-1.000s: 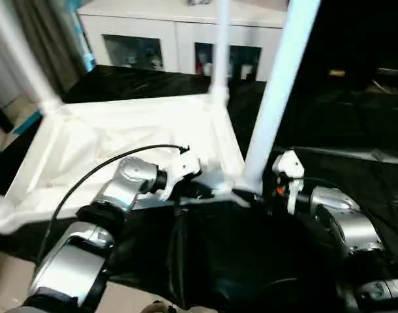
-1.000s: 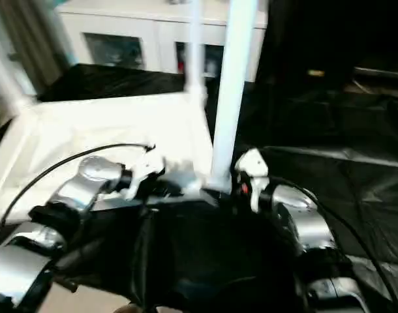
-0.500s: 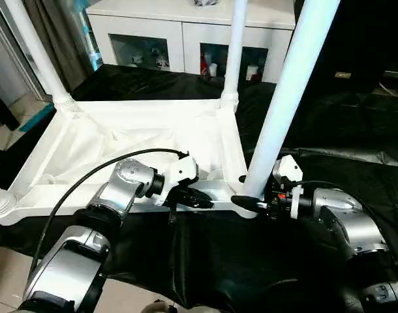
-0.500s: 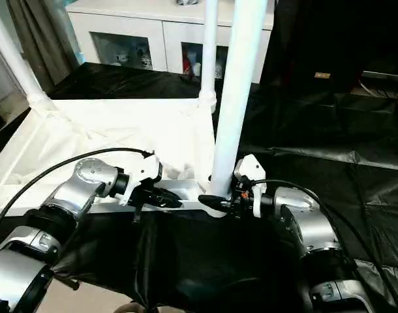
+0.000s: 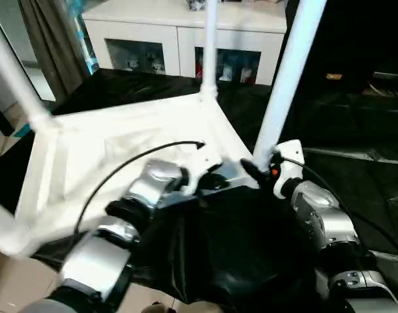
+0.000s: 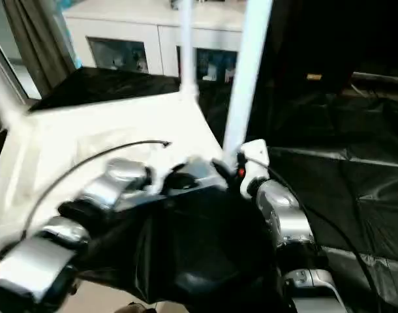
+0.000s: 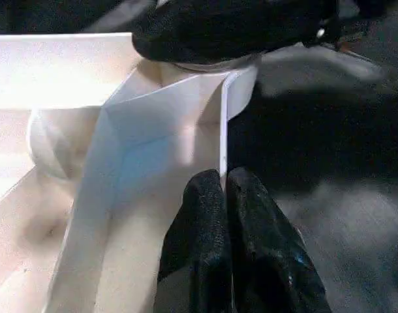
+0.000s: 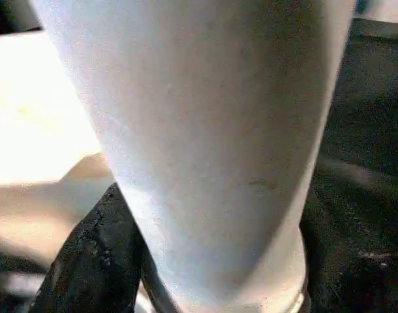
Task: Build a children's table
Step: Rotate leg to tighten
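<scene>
Left wrist view: the left gripper [image 7: 226, 189] has its black fingers pressed together on the thin rim of the upturned white table [image 5: 88, 150], probably steadying it. At the near right corner, the right gripper [image 5: 261, 176] straddles the base of a leg [image 5: 285, 78], seemingly seating it. Three legs stand up from their sockets.

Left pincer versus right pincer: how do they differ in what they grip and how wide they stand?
The left pincer is pinched almost flat on the thin rim, while the right pincer stands wide around the near leg at its base. The left pincer grips a flat wall edge, the right pincer a round upright tube. Both hold the same corner of the upside-down table, close together.
</scene>
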Robot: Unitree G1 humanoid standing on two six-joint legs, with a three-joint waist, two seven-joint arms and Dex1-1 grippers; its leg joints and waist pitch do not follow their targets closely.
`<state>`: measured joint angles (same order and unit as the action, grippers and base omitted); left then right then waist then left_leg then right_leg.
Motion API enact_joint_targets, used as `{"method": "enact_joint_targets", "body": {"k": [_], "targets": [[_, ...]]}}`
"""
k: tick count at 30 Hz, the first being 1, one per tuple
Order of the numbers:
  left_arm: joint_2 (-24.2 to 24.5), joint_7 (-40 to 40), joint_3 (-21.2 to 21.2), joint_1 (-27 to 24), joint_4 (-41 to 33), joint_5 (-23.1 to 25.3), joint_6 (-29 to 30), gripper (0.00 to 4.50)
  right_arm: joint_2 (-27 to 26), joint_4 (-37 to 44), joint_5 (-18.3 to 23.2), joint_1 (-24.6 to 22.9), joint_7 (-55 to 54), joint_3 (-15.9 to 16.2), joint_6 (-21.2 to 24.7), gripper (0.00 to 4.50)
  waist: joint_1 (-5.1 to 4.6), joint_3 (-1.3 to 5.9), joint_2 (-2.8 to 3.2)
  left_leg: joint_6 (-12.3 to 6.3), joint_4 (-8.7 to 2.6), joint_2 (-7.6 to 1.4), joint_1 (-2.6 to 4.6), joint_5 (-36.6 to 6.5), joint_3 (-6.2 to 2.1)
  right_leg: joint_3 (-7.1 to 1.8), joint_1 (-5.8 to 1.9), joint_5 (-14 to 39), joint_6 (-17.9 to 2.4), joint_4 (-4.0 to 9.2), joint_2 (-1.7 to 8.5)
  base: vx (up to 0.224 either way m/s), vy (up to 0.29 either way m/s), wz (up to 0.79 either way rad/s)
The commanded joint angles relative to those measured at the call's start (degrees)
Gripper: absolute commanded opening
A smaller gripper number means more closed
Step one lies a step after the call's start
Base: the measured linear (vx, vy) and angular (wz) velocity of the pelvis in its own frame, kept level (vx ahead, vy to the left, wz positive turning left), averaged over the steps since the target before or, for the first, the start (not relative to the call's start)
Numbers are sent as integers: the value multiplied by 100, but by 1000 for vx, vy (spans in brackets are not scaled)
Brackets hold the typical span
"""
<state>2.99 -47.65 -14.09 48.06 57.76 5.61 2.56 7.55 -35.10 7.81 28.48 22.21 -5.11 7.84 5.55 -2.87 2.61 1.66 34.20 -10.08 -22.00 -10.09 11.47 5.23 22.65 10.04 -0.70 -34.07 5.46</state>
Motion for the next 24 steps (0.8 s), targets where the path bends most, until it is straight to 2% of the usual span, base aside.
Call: {"method": "enact_joint_targets", "body": {"k": [1, 3, 4, 5, 6, 8, 9, 10, 11, 12, 13, 14, 15, 16, 17, 18, 19, 20, 24], "targets": [[-213, 722, 171, 304, 16, -3, 35, 0, -420, -310, -13, -65, -107, 287, 289, 270, -32, 365, -57, -115, -458, -327, 149, -1550, -190, -293, -206, 1810, -1081, 511, 434, 0, 0, 0], [-290, 765, 159, 317, 60, 7, 13, 0, -542, -386, -66, 17, -128, 358, 200, 270, -33, 362, -63, -118, -462, -323, 144, -1600, -193, -289, -216, 1841, -1053, 515, 438, 0, 0, 0], [-322, 809, 141, 347, 142, 33, -31, 0, -584, -444, -220, 64, -78, 519, 55, 305, -37, 368, -67, -123, -460, -321, 137, -1608, -196, -288, -224, 1832, -1040, 510, 444, 0, 0, 0], [-325, 815, 140, 350, 151, 36, -36, 0, -587, -449, -238, 68, -73, 536, 39, 326, -43, 363, -68, -134, -465, -322, 138, -1626, -194, -290, -219, 1837, -1023, 519, 443, 0, 0, 0], [-288, 692, 113, 327, 136, 41, -79, 0, -594, -439, -251, 81, 117, 616, -71, 340, -44, 361, -84, -139, -469, -325, 140, -1639, -196, -291, -222, 1837, -1022, 517, 440, 0, 0, 0], [-190, 386, 45, 261, 57, 49, -212, 0, -579, -390, -172, 95, 464, 681, -154, 342, -44, 356, -75, -147, -469, -328, 140, -1667, -196, -291, -220, 1867, -1030, 520, 448, 0, 0, 0], [-115, 156, 0, 207, -22, 42, -305, 0, -530, -341, -127, 101, 652, 710, -174, 348, -58, 359, -76, -190, -475, -327, 106, -1641, -210, -288, -248, 1850, -1013, 510, 453, 0, 0, 0], [-52, -70, -35, 158, -84, 28, -446, 0, -475, -333, -166, 120, 714, 740, -212, 369, -54, 361, -94, -215, -472, -329, 118, -1647, -202, -289, -234, 1848, -1014, 518, 449, 0, 0, 0], [29, -376, -66, 90, -176, -13, -535, 0, -377, -329, -225, 133, 842, 792, -290, 381, -69, 363, -95, -241, -469, -321, 72, -1556, -214, -288, -268, 1782, -1038, 491, 462, 0, 0, 0], [45, -435, -70, 76, -195, -24, -534, 0, -354, -328, -233, 133, 880, 804, -309, 381, -73, 368, -89, -252, -473, -328, 53, -1503, -219, -286, -287, 1728, -1049, 480, 468, 0, 0, 0], [45, -435, -70, 76, -195, -24, -534, 0, -354, -328, -233, 133, 880, 804, -309, 389, -83, 375, -79, -289, -465, -333, 57, -1422, -211, -283, -272, 1577, -1082, 462, 458, 0, 0, 0], [125, -694, -92, 11, -285, -70, -590, 0, -238, -277, -204, 110, 1147, 843, -345, 397, -79, 378, -77, -305, -450, -336, 98, -1424, -198, -287, -247, 1519, -1140, 470, 456, 0, 0, 0], [224, -946, -112, -50, -360, -103, -605, 0, -88, -159, -126, 58, 1534, 905, -343, 397, -77, 381, -73, -318, -443, -336, 104, -1421, -191, -283, -250, 1475, -1179, 459, 448, 0, 0, 0], [224, -946, -112, -50, -360, -103, -605, 0, -88, -159, -126, 58, 1534, 905, -343, 397, -68, 384, -80, -381, -432, -338, 69, -1303, -180, -285, -277, 1269, -1227, 428, 439, 0, 0, 0], [419, -1300, -150, -127, -428, -115, -710, 0, 242, 138, -12, -83, 2258, 1038, -301, 397, -45, 404, -73, -448, -418, -348, 75, -1168, -182, -276, -290, 1029, -1291, 397, 436, 0, 0, 0], [419, -1300, -150, -127, -428, -115, -710, 0, 242, 138, -12, -83, 2258, 1038, -301, 397, -26, 421, -81, -505, -395, -346, 73, -1061, -170, -271, -298, 845, -1322, 372, 424, 0, 0, 0], [487, -1405, -157, -143, -433, -117, -744, 0, 367, 252, 14, -141, 2501, 1080, -288, 397, -16, 420, -71, -619, -385, -355, 63, -894, -159, -275, -281, 534, -1404, 333, 413, 0, 0, 0], [556, -1545, -167, -172, -461, -133, -796, 0, 488, 361, 45, -199, 2716, 1097, -264, 397, -1, 424, -82, -677, -374, -356, 64, -874, -152, -268, -280, 437, -1475, 316, 418, 0, 0, 0], [833, -2268, -153, -325, -720, -308, -737, 0, 1012, 764, 206, -442, 3562, 1147, -187, 397, 66, 413, -72, -686, -380, -383, 83, -981, -148, -271, -273, 656, -1483, 335, 431, 0, 0, 0]]}}
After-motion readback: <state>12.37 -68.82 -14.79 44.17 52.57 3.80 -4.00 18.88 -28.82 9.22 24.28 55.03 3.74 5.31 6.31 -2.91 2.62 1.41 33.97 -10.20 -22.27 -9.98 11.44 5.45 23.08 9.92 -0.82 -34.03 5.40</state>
